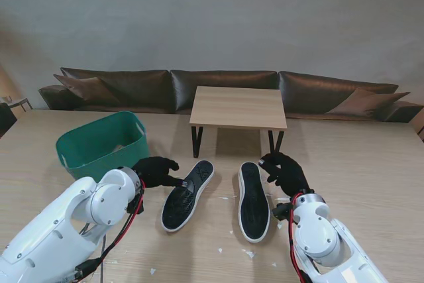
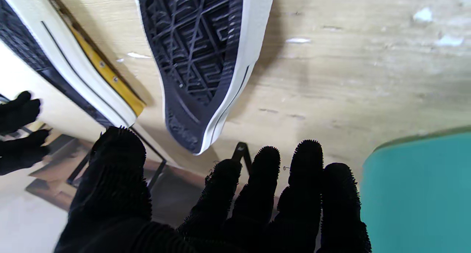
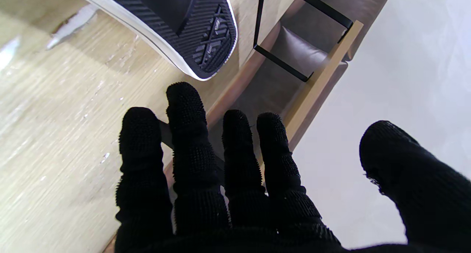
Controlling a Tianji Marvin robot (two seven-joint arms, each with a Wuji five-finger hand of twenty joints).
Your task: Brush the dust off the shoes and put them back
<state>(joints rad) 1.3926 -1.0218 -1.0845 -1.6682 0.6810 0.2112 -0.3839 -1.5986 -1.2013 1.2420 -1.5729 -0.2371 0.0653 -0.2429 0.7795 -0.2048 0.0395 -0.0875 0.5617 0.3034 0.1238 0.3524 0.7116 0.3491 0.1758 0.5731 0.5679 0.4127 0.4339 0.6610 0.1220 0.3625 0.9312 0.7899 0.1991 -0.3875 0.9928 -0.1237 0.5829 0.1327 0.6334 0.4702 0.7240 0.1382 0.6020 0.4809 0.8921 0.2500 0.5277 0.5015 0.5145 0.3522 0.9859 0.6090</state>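
Observation:
Two shoes lie sole-up on the wooden table, black treads with white rims. The left shoe (image 1: pixel 187 194) (image 2: pixel 200 58) is angled, its heel pointing away from me; the right shoe (image 1: pixel 253 201) (image 3: pixel 176 23) lies nearly straight. My left hand (image 1: pixel 155 171) (image 2: pixel 228 201), in a black bristly glove, hovers open just left of the left shoe's heel, fingertips close to its rim. My right hand (image 1: pixel 286 172) (image 3: pixel 228 179), gloved the same, is part open beside the right shoe's heel, on its right. Neither hand holds anything.
A green plastic basket (image 1: pixel 86 152) (image 2: pixel 419 194) stands at the left, just behind my left arm. A small wooden side table (image 1: pixel 240 107) with black legs sits on the tabletop near its far edge, a dark sofa (image 1: pixel 132 87) behind it. White scraps (image 1: pixel 246 253) dot the tabletop near me.

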